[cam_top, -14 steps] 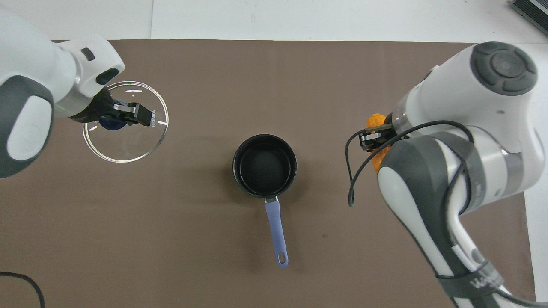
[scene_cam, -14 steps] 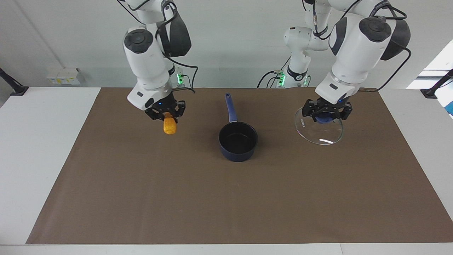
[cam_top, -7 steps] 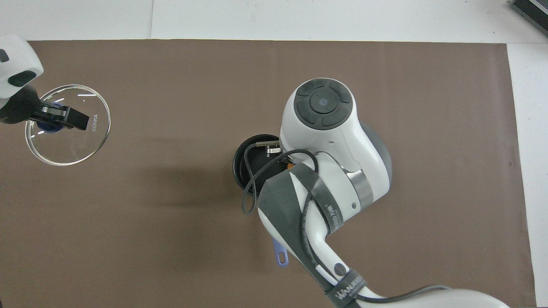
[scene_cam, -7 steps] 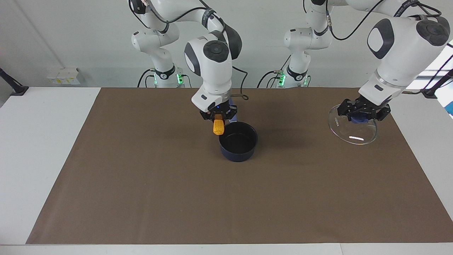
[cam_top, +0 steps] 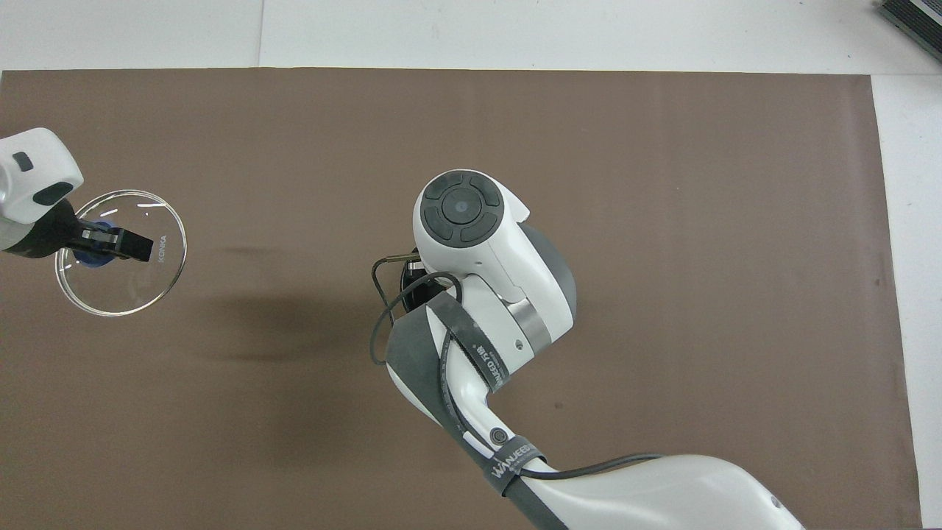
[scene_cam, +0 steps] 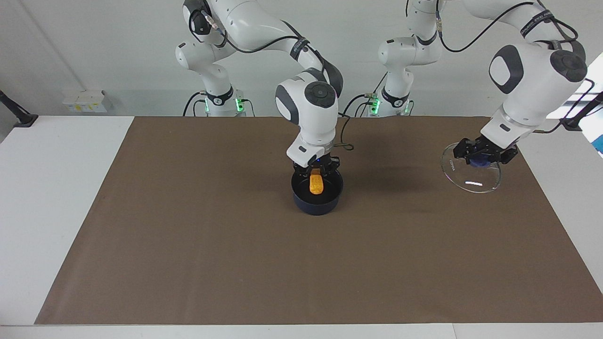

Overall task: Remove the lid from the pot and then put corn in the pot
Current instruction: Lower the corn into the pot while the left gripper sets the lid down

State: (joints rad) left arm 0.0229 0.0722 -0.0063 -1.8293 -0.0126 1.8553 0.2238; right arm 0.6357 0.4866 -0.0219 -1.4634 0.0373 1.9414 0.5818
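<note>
The dark blue pot stands at the middle of the brown mat. Directly over it my right gripper is shut on the top of the orange corn, which hangs upright with its lower end inside the pot's mouth. In the overhead view the right arm covers nearly all of the pot, and the corn is hidden. My left gripper is shut on the blue knob of the glass lid, which it holds level over the mat toward the left arm's end of the table.
The brown mat covers most of the white table. The pot's handle is hidden by the right arm. Small white boxes sit by the wall at the right arm's end.
The right arm carried the corn from the right arm's end of the mat to over the pot and lowered it into the mouth. The left arm moved the lid further toward its own end.
</note>
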